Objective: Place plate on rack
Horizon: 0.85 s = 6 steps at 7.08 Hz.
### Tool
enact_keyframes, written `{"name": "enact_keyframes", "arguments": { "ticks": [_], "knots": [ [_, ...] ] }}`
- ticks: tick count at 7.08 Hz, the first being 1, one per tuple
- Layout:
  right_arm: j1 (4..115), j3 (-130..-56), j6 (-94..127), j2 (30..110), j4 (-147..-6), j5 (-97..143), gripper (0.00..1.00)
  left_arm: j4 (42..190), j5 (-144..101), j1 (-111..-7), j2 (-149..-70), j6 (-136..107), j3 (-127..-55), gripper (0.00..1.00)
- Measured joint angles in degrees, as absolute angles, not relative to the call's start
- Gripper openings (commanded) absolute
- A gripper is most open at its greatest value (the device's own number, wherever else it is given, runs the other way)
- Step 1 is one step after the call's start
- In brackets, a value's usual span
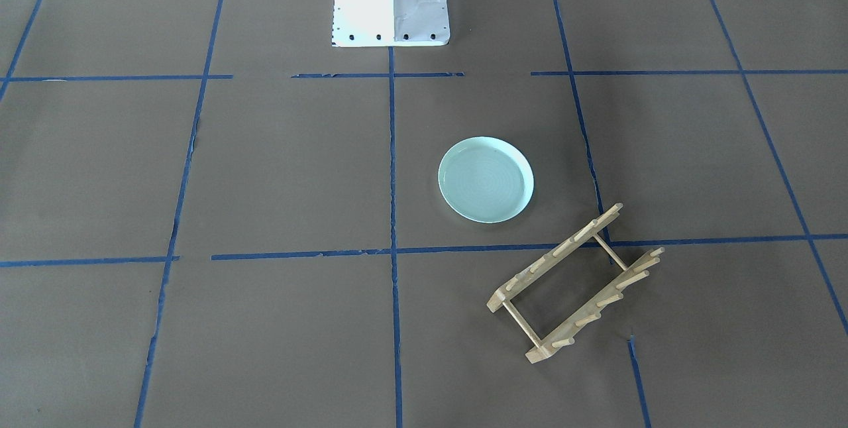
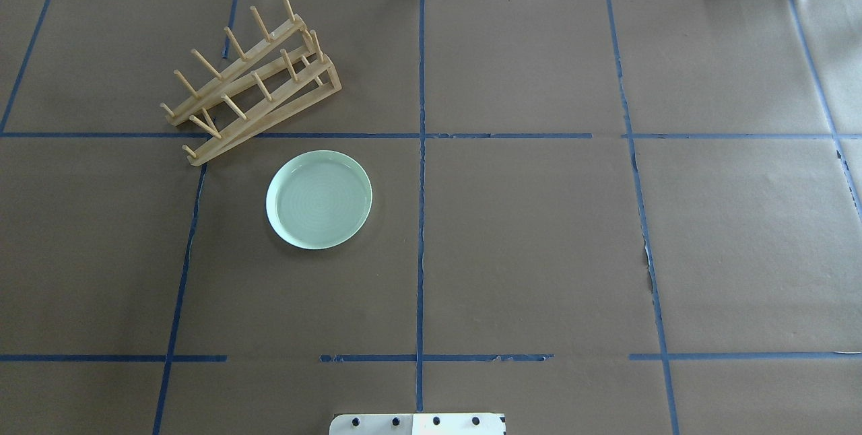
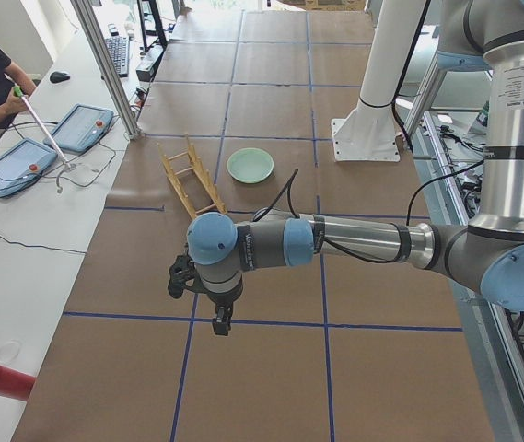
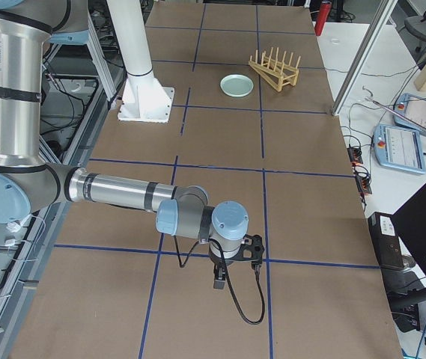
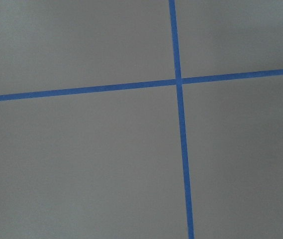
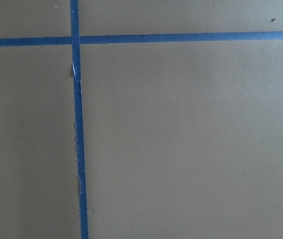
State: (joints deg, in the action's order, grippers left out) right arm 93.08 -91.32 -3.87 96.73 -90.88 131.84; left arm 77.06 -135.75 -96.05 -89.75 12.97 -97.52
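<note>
Two tools, both hanging well above table, well apart from task things. Left tool (image 3: 219, 322) points down beside blue tape (image 3: 335, 326) line; open or closed, cannot tell. Right tool (image 4: 218, 280) same posture toward opposite table end; grip state likewise unreadable. Plate (image 2: 318, 199): round, pale mint green, low upright rim, faint concentric rings, lying flat, rim up, on brown table (image 2: 539, 233), robot's left half. Rack (image 2: 252, 78): light wood, two pegged rails, standing skewed just beyond plate, near, not touching.
</note>
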Motion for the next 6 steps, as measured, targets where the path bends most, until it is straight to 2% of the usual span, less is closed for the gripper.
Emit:
{"name": "enact_keyframes", "arguments": {
  "ticks": [4, 6],
  "knots": [
    [93.08, -91.34, -3.87, 96.74, -90.88, 131.84, 1.00, 78.98, -137.20, -95.88, -91.81, 10.79, -98.46, 1.00],
    [93.08, -91.32, -3.87, 96.71, -90.88, 131.84, 1.00, 83.69, -139.06, -95.92, -90.34, 8.85, -99.71, 1.00]
  ]
}}
